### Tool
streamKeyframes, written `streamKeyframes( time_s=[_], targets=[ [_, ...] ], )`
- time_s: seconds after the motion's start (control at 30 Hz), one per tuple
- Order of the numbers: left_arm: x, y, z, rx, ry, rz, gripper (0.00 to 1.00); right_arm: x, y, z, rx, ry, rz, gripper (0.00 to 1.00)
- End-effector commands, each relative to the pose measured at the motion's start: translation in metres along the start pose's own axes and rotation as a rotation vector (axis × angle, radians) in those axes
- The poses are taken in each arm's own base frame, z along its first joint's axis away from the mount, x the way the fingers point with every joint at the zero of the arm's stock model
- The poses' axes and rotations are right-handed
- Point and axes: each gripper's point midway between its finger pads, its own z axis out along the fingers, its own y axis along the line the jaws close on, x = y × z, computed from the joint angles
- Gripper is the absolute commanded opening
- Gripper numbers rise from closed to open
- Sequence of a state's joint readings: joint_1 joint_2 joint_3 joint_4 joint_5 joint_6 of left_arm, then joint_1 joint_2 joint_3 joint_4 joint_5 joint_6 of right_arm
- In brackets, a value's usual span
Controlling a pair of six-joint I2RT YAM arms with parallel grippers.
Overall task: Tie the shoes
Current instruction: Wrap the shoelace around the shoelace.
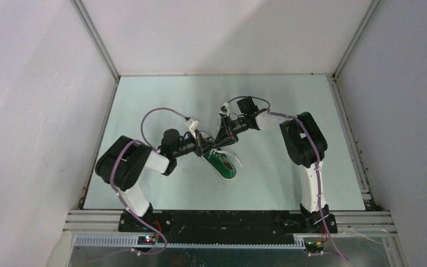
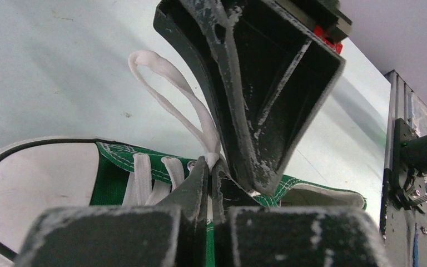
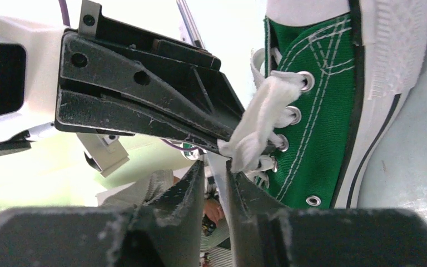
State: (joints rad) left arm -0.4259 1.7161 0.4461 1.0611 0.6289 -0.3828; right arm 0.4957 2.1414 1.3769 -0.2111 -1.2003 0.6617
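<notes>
The green sneaker [image 1: 223,166] lies on its sole near the middle of the pale counter [image 1: 161,100], a little closer to the near edge than to the far one. Its length runs diagonally, one end towards the near right corner. Both arms reach in from their sides and meet just above it, on the end nearer the far edge.

The left gripper [image 2: 210,167] has its two fingers pressed together over the lacing, with a white lace pinched between the tips. From that pinch a flat loop of the laces [image 2: 167,83] rises and curls back over towards the white toe cap [image 2: 28,183]. Crossed laces run over the green tongue just behind the fingertips, and the dark opening of the shoe shows on the far side of them.

The right gripper [image 3: 216,167] comes down beside the left one – in the left wrist view its black fingers [image 2: 256,94] form a wedge whose point sits just next to the left fingertips. In its own view the fingers stand close, with only a narrow pale slot between the tips. A bunched, frayed stretch of lace runs from the top metal eyelet [image 3: 306,81] down to the tip of one finger and touches it. Whether the right gripper actually clamps any lace – or only rests against it – I cannot tell.

From above, a loose end of lace trails on the counter on the sneaker's right side.
</notes>
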Motion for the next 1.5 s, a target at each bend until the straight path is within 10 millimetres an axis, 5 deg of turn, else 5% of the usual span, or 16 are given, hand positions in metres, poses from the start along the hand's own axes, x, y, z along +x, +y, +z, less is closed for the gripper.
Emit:
streamKeyframes(
  time_s=[0.0, 0.17, 0.37, 0.6, 1.47],
  targets=[
    [-0.021, -0.001, 0.009, 0.001, -0.071, 0.045, 0.0, -0.001, 0.037, -0.013, -0.043, -0.017, -0.124, 0.27],
    [-0.006, -0.007, 0.004, 0.042, -0.026, 0.052, 0.0, -0.011, 0.02, -0.039, 0.057, -0.082, -0.136, 0.37],
    [-0.008, -0.009, 0.005, 0.056, -0.031, 0.07, 0.0, -0.019, 0.003, -0.061, 0.155, -0.137, -0.198, 0.31],
    [-0.007, -0.009, 0.004, 0.054, -0.029, 0.065, 0.0, -0.025, -0.018, -0.049, 0.289, -0.105, -0.283, 0.13],
    [-0.01, 0.003, -0.005, -0.015, -0.028, -0.048, 0.0, -0.021, -0.014, -0.008, 0.242, -0.008, -0.345, 0.27]
  ],
)
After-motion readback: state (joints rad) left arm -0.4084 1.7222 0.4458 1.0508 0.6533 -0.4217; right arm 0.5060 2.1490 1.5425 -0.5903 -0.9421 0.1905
